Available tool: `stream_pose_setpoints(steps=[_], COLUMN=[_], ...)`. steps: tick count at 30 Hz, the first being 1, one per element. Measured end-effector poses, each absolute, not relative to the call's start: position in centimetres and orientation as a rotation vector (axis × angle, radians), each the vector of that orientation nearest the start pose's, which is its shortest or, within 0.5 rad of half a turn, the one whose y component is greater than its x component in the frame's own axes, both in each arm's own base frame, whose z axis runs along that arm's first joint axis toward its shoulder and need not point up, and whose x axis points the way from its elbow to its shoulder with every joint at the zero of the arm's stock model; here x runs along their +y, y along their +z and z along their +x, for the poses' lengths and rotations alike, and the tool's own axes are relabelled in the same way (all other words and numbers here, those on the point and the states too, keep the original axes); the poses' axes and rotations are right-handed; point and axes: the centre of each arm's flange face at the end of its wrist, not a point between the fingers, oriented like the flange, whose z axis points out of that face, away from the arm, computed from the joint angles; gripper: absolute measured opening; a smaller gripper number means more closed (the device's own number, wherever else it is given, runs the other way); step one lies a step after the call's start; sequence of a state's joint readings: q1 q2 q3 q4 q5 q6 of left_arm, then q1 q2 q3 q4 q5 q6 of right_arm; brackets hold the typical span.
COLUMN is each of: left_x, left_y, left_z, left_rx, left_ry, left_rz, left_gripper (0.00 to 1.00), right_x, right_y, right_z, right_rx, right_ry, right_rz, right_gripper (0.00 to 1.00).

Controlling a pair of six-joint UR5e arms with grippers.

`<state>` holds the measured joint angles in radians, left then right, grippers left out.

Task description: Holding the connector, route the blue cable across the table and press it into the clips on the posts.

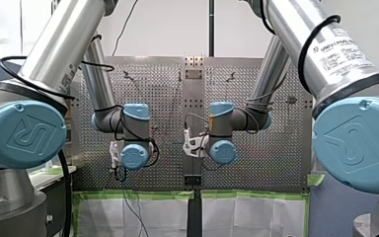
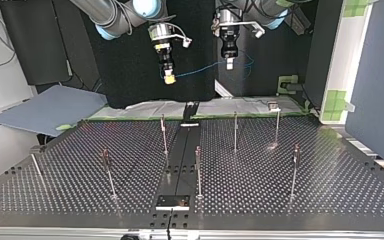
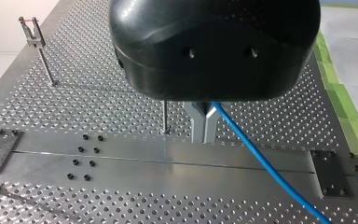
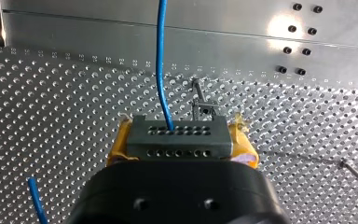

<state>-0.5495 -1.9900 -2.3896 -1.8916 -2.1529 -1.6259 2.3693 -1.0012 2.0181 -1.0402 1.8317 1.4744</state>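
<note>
In the right wrist view my right gripper (image 4: 181, 133) is shut on a grey connector (image 4: 177, 145) with rows of holes, gripped between yellow pads (image 4: 120, 144). The blue cable (image 4: 160, 60) leaves the connector and runs ahead over the table. In the left wrist view my left gripper (image 3: 204, 137) has its metal fingers shut on the blue cable (image 3: 265, 163), which trails off beside them. The top view shows both grippers high above the table's far edge, my right gripper (image 2: 168, 76) and my left gripper (image 2: 229, 62), with the blue cable (image 2: 200, 70) slung between them.
Several thin posts with clips stand on the perforated table (image 2: 280, 190), among them a post (image 2: 163, 131), a post (image 2: 235, 129) and a post (image 2: 198, 167). A flat metal strip (image 2: 180, 160) runs down the table's middle. Green tape (image 3: 342, 100) edges the table.
</note>
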Motion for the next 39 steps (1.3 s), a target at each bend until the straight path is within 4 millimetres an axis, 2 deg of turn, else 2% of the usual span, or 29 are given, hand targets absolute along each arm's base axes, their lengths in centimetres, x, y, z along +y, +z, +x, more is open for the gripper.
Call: stream_pose_setpoints(steps=[9, 14, 20, 25, 34, 39], left_x=[-26.8, -26.4, -26.1, -26.0, -26.0, -26.3], left_y=[8.1, 7.3, 6.9, 6.9, 6.9, 7.5], left_z=[28.8, 28.0, 27.5, 27.5, 27.4, 27.9], left_rx=[1.559, 1.596, 1.621, 1.623, 1.624, 1.612], left_ry=[-0.023, -0.002, 0.012, 0.013, 0.013, 0.023], left_rz=[-0.073, -0.046, -0.032, -0.031, -0.030, -0.031], left_gripper=[0.00, 0.00, 0.00, 0.00, 0.00, 0.00], right_x=[-29.6, -29.5, -29.4, -29.4, -28.3, -28.0], right_y=[8.9, 8.9, 8.0, 6.1, 1.5, 0.4], right_z=[45.8, 45.8, 46.7, 46.9, 45.7, 45.4], right_rx=[-0.811, -0.810, -0.797, -0.806, -0.834, -0.841], right_ry=[1.544, 1.544, 1.524, 1.479, 1.355, 1.325], right_rz=[1.590, 1.591, 1.629, 1.685, 1.823, 1.855], right_gripper=[0.00, 0.00, 0.00, 0.00, 0.00, 0.00])
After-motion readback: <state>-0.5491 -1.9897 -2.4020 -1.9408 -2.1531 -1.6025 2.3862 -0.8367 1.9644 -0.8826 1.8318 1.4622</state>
